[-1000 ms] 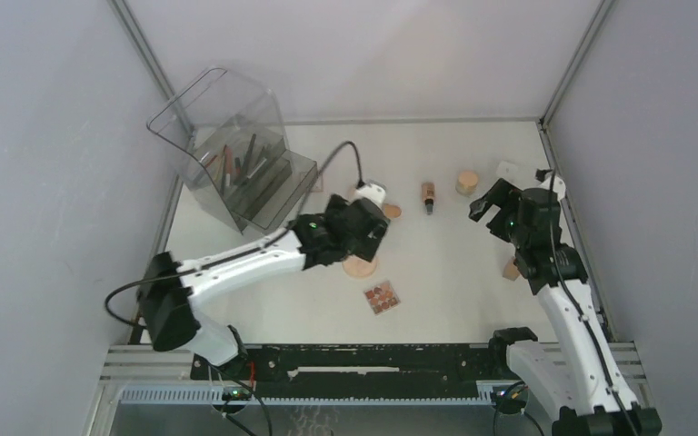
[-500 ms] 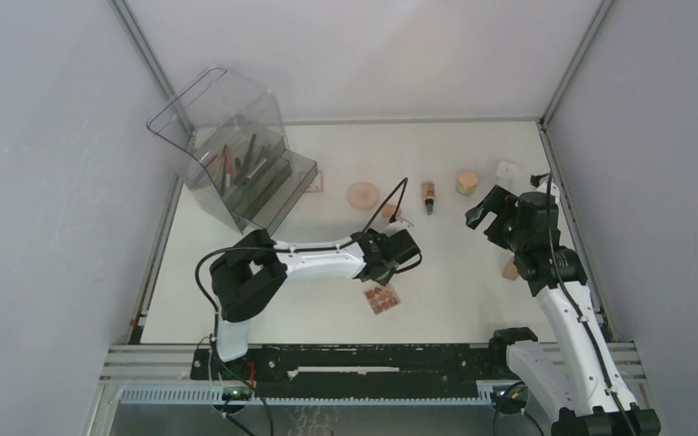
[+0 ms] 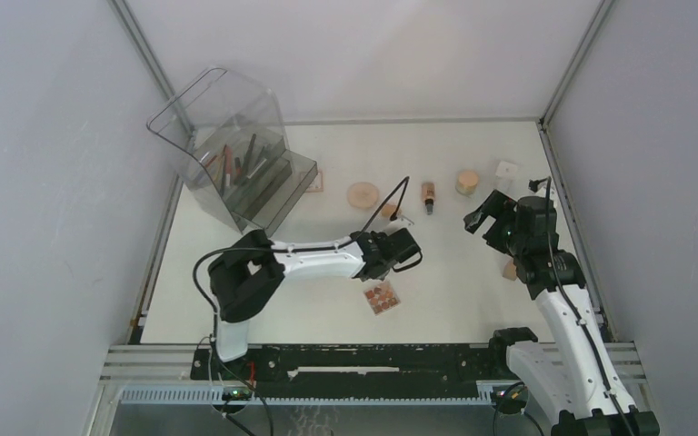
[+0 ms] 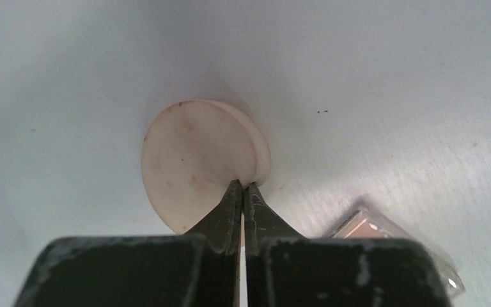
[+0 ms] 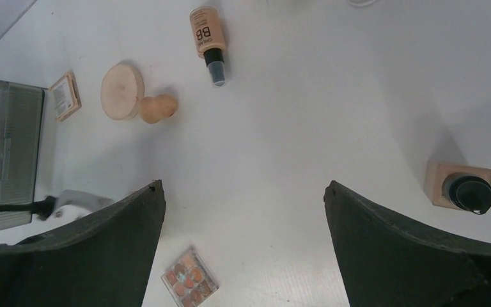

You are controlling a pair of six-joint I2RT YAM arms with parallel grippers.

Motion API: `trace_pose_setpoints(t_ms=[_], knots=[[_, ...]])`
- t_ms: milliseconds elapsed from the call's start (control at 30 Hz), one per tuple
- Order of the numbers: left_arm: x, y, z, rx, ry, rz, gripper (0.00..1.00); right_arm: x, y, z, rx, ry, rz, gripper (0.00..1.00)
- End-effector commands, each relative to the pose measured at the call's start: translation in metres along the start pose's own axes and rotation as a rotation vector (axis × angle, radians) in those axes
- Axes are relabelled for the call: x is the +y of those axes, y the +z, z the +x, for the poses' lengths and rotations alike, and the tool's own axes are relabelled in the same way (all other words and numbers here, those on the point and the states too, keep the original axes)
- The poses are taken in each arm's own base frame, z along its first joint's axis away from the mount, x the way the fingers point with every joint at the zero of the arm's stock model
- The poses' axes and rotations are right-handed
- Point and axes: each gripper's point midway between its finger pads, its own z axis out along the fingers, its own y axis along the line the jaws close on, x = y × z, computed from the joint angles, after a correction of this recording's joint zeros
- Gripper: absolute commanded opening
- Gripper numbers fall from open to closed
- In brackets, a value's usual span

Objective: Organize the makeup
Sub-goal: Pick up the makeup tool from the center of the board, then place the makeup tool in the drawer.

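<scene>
Top view: the left gripper [image 3: 400,252] hangs over mid-desk [image 3: 459,304], with the square palette [image 3: 382,296] just beside it at 7 o'clock. The organizer [image 3: 236,159] stands well apart at 10 o'clock.

Left wrist: the fingers [image 4: 230,208] are clenched and empty, their tips at the rim of a peach powder disc [image 4: 195,163].

Right wrist: the right gripper [image 5: 240,188] has its fingers spread and empty. The BB bottle [image 5: 207,35] lies at 12 o'clock.
</scene>
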Motion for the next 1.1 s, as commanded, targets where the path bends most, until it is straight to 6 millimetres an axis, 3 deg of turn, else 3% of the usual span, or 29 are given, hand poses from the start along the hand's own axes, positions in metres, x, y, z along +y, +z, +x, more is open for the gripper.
trace_pose_setpoints(t_ms=[0,167,300,400,500,700,800,833,900,967,1067], knots=[[0.036,-0.059,-0.058,-0.202,-0.040,-0.001,0.00,0.008,-0.004,-0.010,-0.039,0.014,-0.038,1.00],[0.088,-0.117,-0.092,-0.331,-0.093,-0.014,0.00,0.010,-0.007,-0.011,-0.049,0.003,-0.052,1.00],[0.143,-0.137,-0.098,-0.351,-0.149,-0.105,0.00,0.009,-0.009,-0.011,-0.056,0.005,-0.052,1.00],[0.184,-0.132,-0.091,-0.315,-0.217,-0.168,0.00,0.011,-0.009,-0.008,-0.050,0.004,-0.065,1.00],[0.212,-0.119,-0.082,-0.284,-0.280,-0.190,0.00,0.014,-0.007,-0.003,-0.029,0.008,-0.085,1.00],[0.263,-0.089,-0.065,-0.229,-0.387,-0.290,0.00,0.012,-0.005,0.002,-0.018,0.003,-0.084,1.00],[0.276,-0.076,-0.062,-0.218,-0.417,-0.310,0.02,0.011,-0.004,0.005,-0.009,-0.008,-0.080,1.00],[0.282,-0.071,-0.061,-0.199,-0.425,-0.326,0.12,0.011,-0.004,0.005,-0.007,-0.010,-0.083,1.00],[0.294,-0.066,-0.056,-0.145,-0.441,-0.373,0.60,0.013,-0.005,0.005,-0.006,-0.015,-0.094,1.00],[0.299,-0.069,-0.059,-0.139,-0.442,-0.386,0.71,0.014,-0.006,0.006,-0.003,-0.016,-0.101,1.00],[0.300,-0.089,-0.074,-0.206,-0.472,-0.349,0.71,0.015,-0.006,0.008,0.007,-0.018,-0.106,1.00]])
